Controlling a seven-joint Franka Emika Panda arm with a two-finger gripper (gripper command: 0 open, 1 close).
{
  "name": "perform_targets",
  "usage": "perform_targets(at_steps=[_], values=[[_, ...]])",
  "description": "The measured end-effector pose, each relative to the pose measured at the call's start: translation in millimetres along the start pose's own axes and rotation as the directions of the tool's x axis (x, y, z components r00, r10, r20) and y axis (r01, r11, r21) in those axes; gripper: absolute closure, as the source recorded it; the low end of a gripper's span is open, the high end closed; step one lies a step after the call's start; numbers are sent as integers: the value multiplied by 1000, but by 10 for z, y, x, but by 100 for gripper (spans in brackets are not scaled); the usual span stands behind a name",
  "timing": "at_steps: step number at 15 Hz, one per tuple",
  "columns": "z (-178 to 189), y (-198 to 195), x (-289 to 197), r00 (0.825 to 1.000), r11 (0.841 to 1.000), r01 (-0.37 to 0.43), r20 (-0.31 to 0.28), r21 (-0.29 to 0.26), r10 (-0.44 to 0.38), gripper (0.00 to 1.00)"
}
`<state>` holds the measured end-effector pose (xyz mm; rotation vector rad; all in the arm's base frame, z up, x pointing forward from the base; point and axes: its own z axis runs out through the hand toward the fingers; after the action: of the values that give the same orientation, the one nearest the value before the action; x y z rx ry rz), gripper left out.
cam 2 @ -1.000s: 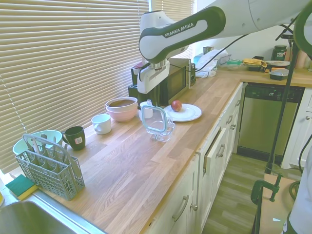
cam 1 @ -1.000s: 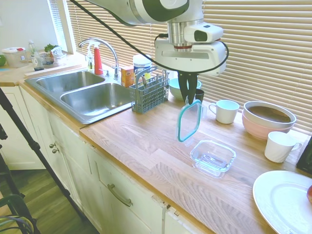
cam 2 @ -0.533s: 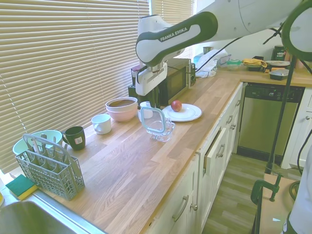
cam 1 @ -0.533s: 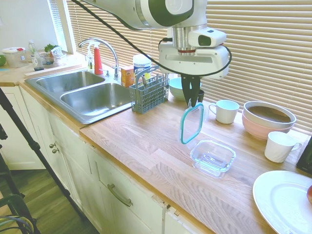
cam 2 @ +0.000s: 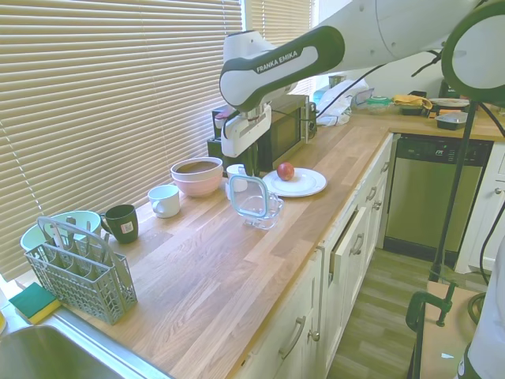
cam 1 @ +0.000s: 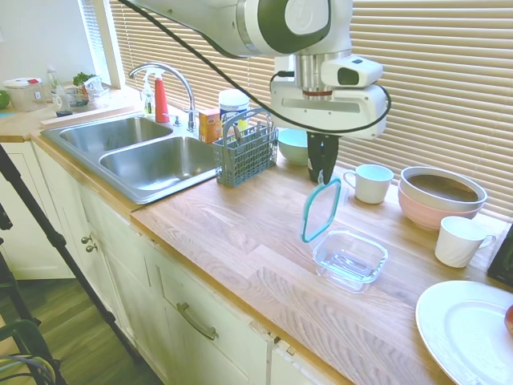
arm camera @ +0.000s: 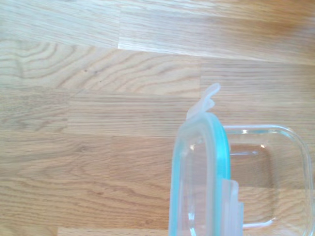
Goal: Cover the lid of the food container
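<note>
First exterior view: the gripper point(cam 1: 323, 171), jaws closed on the top edge of the lid point(cam 1: 320, 210), has carried it sideways — now hanging tilted, no longer near-vertical, its lower edge just above the sink-side rim of the food container point(cam 1: 350, 258), mid-countertop point(cam 1: 240, 241) toward the front edge. Earlier it hung short of the dish; lowering remains.

The lid point(cam 1: 320, 211) hangs tilted from the gripper point(cam 1: 323, 176), above the food container's point(cam 1: 350, 259) sink-side edge.
</note>
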<state>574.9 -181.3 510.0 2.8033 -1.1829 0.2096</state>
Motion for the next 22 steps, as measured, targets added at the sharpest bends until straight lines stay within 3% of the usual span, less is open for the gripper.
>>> perform_targets(at_steps=[11, 22], values=[[131, 463, 355, 1000, 999, -19, 17, 48, 18, 100], [417, 1183, 798, 995, 991, -64, 79, 115, 55, 100]])
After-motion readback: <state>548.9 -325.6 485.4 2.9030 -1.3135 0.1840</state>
